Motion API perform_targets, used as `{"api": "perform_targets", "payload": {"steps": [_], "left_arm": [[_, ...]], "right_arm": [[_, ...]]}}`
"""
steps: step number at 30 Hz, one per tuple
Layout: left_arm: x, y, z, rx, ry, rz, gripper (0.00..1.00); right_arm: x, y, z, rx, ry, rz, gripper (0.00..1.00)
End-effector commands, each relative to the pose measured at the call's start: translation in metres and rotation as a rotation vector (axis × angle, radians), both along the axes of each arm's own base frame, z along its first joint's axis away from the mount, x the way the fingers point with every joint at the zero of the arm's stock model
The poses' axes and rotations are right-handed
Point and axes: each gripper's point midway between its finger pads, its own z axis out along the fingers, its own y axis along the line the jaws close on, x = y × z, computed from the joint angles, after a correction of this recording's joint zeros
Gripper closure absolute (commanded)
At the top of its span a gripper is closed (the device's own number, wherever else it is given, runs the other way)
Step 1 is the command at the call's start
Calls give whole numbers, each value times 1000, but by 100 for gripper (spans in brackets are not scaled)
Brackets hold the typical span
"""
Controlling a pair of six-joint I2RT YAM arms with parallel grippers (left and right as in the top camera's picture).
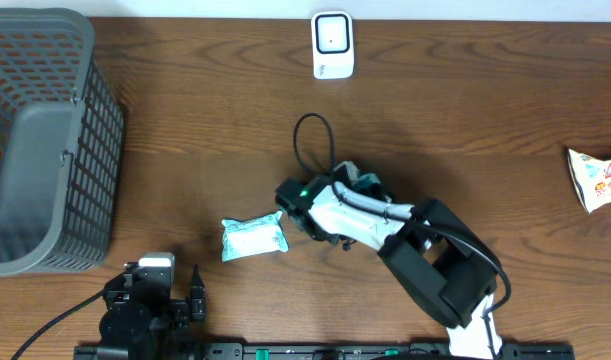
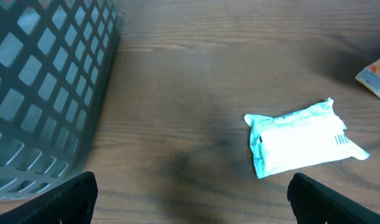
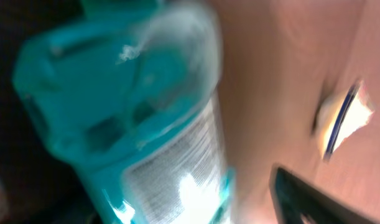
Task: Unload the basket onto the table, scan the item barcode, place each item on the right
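Note:
A teal item with a white printed label (image 3: 158, 124) fills the right wrist view, blurred and very close. It lies between the jaws of my right gripper (image 3: 177, 202), with a gap to the dark right finger (image 3: 301, 199). From overhead, that teal item (image 1: 371, 184) peeks out beside the right gripper (image 1: 357, 182) at mid-table. The white scanner (image 1: 332, 45) stands at the far edge and shows sharply. A teal-and-white packet (image 2: 301, 140), its barcode facing up, lies ahead of my open, empty left gripper (image 2: 190, 208).
A grey mesh basket (image 1: 45, 140) takes up the left side, and its wall (image 2: 46, 93) is close on the left. An orange snack packet (image 1: 600, 178) sits at the right edge. The teal-and-white packet (image 1: 253, 238) lies between the two arms.

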Motion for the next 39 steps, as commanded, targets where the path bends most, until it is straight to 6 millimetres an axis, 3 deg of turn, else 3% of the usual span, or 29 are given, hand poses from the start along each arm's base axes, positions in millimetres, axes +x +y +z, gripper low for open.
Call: {"api": "perform_targets", "payload": {"steps": [1,6,16,20,24,27,30,34,39], "left_arm": [[0,2,0,4,2,10,2],[0,2,0,4,2,10,2],[0,2,0,4,2,11,2],[0,2,0,4,2,10,2],[0,2,0,4,1,11,2],[0,2,0,4,2,10,2],[0,2,0,4,1,10,2],[0,2,0,4,1,10,2],[0,2,0,4,2,10,2]], "right_arm": [[-17,-13,-33,42,149,-90,39],[-18,-16,-38,79,180,-135,59],[-16,-14,-38,106,198,-144,75],[-16,2,-37,198,273,-157,82],[-12,26,-35,364,384,-148,83],[-4,33,-29,473,431,-159,83],[6,13,-21,456,404,-206,80],[5,-8,-16,392,404,-234,67],[10,-2,6,420,369,-213,64]]}}
